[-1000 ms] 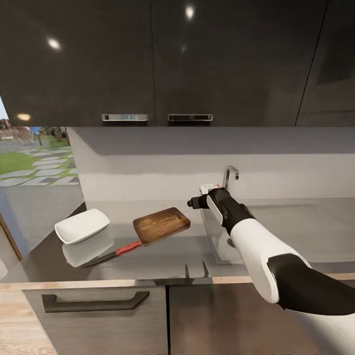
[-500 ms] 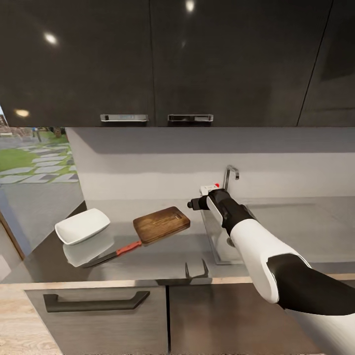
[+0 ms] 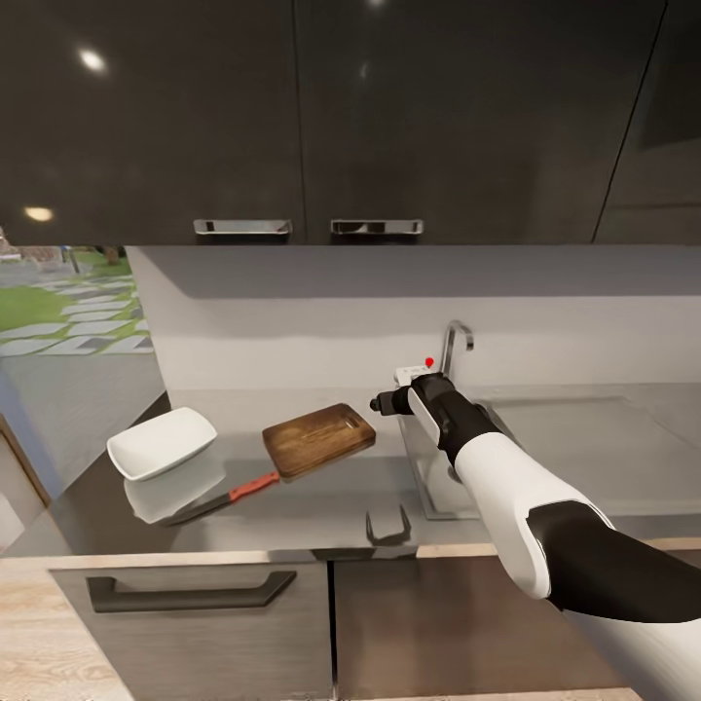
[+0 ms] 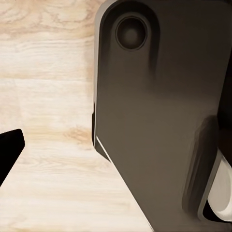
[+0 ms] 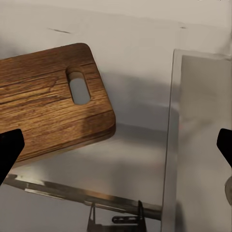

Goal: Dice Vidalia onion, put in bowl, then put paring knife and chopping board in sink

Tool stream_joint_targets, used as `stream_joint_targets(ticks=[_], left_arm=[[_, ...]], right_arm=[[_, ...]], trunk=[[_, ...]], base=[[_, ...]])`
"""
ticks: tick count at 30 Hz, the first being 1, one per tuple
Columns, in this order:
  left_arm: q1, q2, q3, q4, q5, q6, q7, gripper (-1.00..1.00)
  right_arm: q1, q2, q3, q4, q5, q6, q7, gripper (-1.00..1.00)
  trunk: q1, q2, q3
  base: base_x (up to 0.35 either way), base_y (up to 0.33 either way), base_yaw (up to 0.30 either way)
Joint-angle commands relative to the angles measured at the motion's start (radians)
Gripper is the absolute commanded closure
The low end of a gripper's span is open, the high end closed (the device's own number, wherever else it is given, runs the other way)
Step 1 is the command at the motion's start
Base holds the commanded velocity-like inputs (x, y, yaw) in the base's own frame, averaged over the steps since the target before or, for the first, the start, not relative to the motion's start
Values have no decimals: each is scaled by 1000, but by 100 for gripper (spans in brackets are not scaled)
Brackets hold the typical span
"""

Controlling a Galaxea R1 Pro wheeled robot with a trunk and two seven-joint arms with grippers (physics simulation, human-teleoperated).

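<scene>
Head view shows the glossy grey counter point(image 3: 321, 497) with the task's things laid out and untouched. The brown rectangular wooden chopping board point(image 3: 318, 439) lies bare near the middle, nothing on it. The paring knife with a red-orange handle and dark blade point(image 3: 219, 499) lies just left and nearer, its handle end at the board's near corner. The white shallow squarish bowl point(image 3: 162, 443) stands further left and looks empty. To the right is the recessed steel sink point(image 3: 584, 443) with its curved tap point(image 3: 454, 343). I cannot make out any onion in the basin; the right arm covers part of it.

The right gripper point(image 3: 387, 400) hangs over the counter between board and sink; in the right wrist view its fingers point(image 5: 9, 150) show at opposite edges, spread wide and holding nothing. In the left wrist view one dark tip of the left gripper point(image 4: 8, 150) shows over pale wooden floor point(image 4: 46, 87); whether it is spread I cannot tell.

By my judgement nothing is done yet: fetching the onion, dicing, filling the bowl and putting knife and board into the sink all remain.
</scene>
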Motion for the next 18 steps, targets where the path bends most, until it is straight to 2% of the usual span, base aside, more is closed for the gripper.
stream_joint_targets(ticks=[1, 5, 13, 18], left_arm=[[-1, 0, 0, 2, 6, -5, 0, -100], [-1, 4, 2, 2, 6, -5, -1, -100], [-1, 6, 1, 2, 7, -5, -1, -100], [-1, 5, 1, 3, 7, -5, -1, -100]], right_arm=[[-1, 0, 2, -1, 0, 5, 1, -100], [-1, 0, 2, 0, 0, 5, 1, -100], [-1, 0, 2, 1, 0, 5, 1, -100], [-1, 0, 2, 1, 0, 5, 1, -100]], trunk=[[0, -1, -2], [0, -1, -3], [0, -1, -3], [0, -1, -3]], base=[[0, 0, 0], [169, 49, 0], [271, 94, 0], [96, -10, 0]])
